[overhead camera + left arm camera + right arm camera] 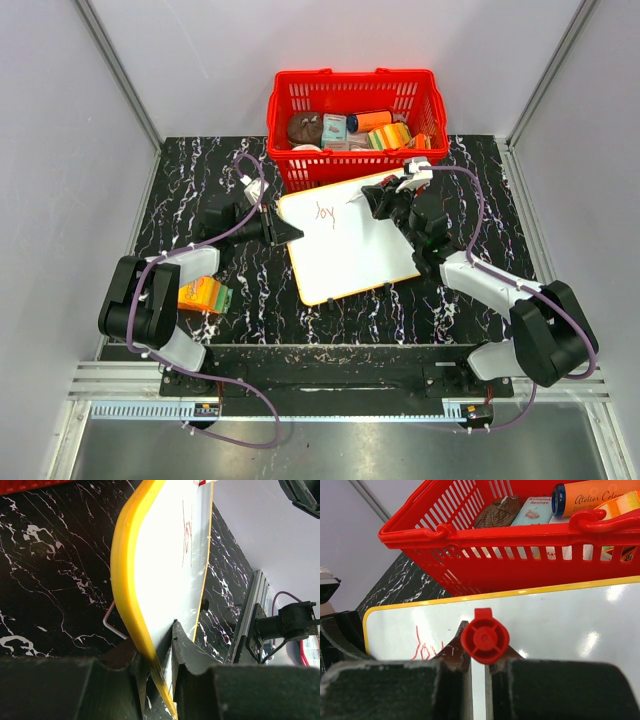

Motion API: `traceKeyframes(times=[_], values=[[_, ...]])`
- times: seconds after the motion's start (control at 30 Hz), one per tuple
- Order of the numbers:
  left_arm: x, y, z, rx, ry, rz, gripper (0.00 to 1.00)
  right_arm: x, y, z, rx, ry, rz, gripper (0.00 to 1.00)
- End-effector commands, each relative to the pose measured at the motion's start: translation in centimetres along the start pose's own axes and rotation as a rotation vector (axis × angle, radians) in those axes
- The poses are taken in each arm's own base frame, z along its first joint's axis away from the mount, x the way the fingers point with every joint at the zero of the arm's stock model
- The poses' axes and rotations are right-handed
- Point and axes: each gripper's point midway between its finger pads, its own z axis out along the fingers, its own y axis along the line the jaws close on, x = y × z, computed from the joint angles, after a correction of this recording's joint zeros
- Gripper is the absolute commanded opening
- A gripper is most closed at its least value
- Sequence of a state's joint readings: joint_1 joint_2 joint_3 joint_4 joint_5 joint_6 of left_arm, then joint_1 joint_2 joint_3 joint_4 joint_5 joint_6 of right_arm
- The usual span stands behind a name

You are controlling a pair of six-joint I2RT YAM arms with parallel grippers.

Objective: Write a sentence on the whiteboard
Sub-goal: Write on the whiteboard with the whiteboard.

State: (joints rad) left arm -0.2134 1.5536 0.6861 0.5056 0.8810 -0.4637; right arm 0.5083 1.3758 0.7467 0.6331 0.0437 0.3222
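With left fingers (192,662) clamping the yellow-rimmed white whiteboard (350,255) and right fingers (451,656) gripping a red-ended marker (485,640), we have only "joy" (323,212) written; the rest remains.

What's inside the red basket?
The red basket holds a brown round thing, a teal box, an orange tube and colourful packs. Whatever lies beneath them is covered.

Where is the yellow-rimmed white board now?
In the top view the flat white board with the yellow rim sits mid-table, just in front of the red plastic basket, its left edge pinched by the left gripper.
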Motion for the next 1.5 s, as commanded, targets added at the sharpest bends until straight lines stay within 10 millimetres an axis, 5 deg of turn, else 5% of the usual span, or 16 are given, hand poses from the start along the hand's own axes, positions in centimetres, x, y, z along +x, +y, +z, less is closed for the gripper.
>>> traceKeyframes(times=[0.0, 1.1, 1.47], values=[[1.4, 3.1, 0.6, -0.124, 0.027, 0.143, 0.00, -1.7, -0.3, 0.1, 0.031, -0.054, -0.005, 0.00], [1.4, 3.1, 0.7, -0.126, 0.028, 0.145, 0.00, 1.4, -0.5, -1.8, 0.011, 0.035, 0.021, 0.00], [1.4, 3.1, 0.7, -0.125, 0.030, 0.144, 0.00, -0.1, -0.9, -1.3, 0.048, -0.004, 0.016, 0.00]])
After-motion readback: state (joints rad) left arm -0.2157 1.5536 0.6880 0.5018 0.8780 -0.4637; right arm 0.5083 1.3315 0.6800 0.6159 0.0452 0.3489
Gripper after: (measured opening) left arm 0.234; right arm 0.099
